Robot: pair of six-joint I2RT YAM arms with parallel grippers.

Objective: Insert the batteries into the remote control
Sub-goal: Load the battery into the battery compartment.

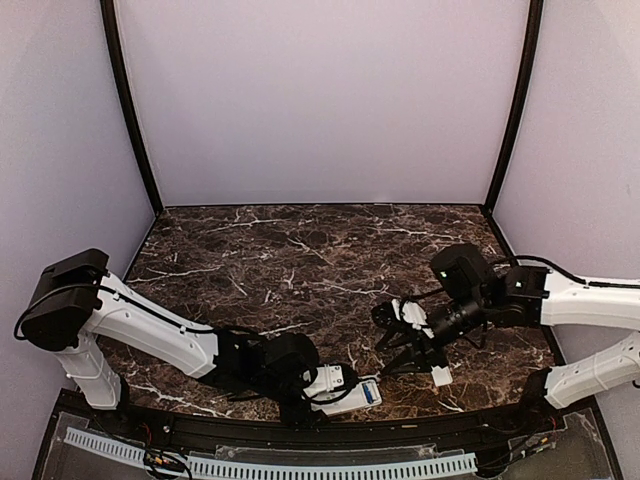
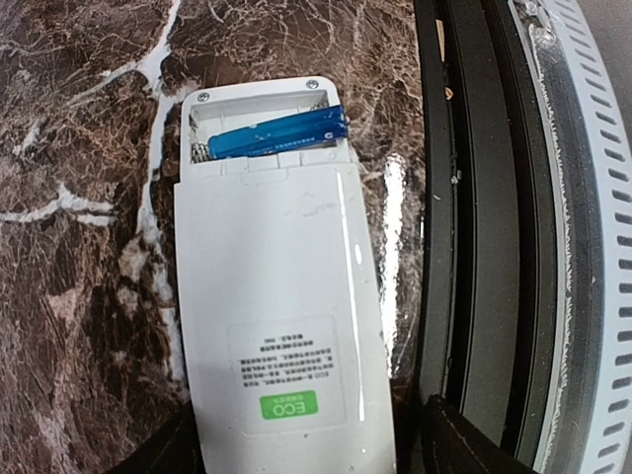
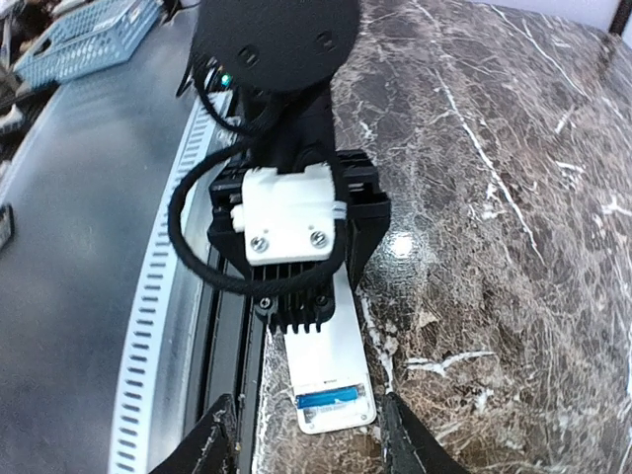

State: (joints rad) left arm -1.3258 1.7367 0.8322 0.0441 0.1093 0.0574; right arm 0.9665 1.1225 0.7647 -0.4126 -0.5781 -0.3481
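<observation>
The remote control [image 2: 281,316] lies back up near the table's front edge, its green label towards my left wrist. Its battery compartment is uncovered at the far end, and one blue battery lies inside it. My left gripper [image 2: 308,415] is open, with one finger on each side of the remote's label end and a gap on the right side. In the top view the remote [image 1: 358,392] sticks out from the left gripper [image 1: 335,385]. My right gripper [image 3: 306,403] is open and empty, hovering over the compartment end [image 3: 336,405], where a battery [image 3: 331,396] shows.
A small white cover piece [image 1: 441,376] lies on the marble just right of the right gripper [image 1: 398,352]. A black rail [image 2: 474,197] and a white slotted strip [image 2: 592,197] run along the front edge beside the remote. A blue basket [image 3: 89,39] sits beyond the table.
</observation>
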